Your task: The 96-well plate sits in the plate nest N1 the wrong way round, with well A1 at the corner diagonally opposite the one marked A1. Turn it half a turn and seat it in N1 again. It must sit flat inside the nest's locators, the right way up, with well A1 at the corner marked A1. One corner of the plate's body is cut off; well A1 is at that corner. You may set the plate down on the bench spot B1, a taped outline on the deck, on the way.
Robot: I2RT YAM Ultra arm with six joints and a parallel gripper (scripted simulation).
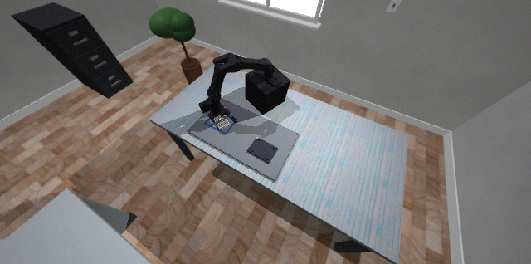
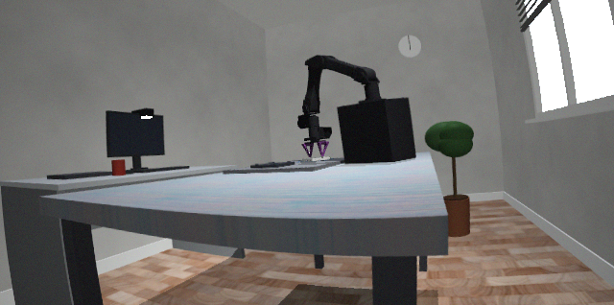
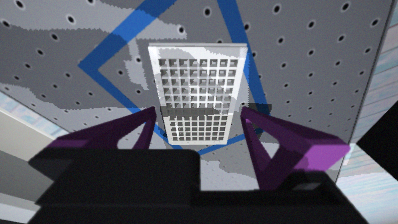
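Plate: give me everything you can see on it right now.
The plate is white and rectangular, with a grid of small square wells showing dark through a pale lattice, and a plain rim around it. It lies flat, wells up, on the grey perforated deck, within the blue taped outline and skewed to it. The open hand hangs over its near end, a purple finger on either side; contact cannot be judged. A dark shadow bar crosses it. The cut corner cannot be made out.

Top view is looking down steeply from high in the room, far off. Exterior view is sitting low at table (image 2: 288, 209) edge height, distant. Wrist view is looking down, close. All are sharing the blue taped outline (image 3: 105, 47) area.
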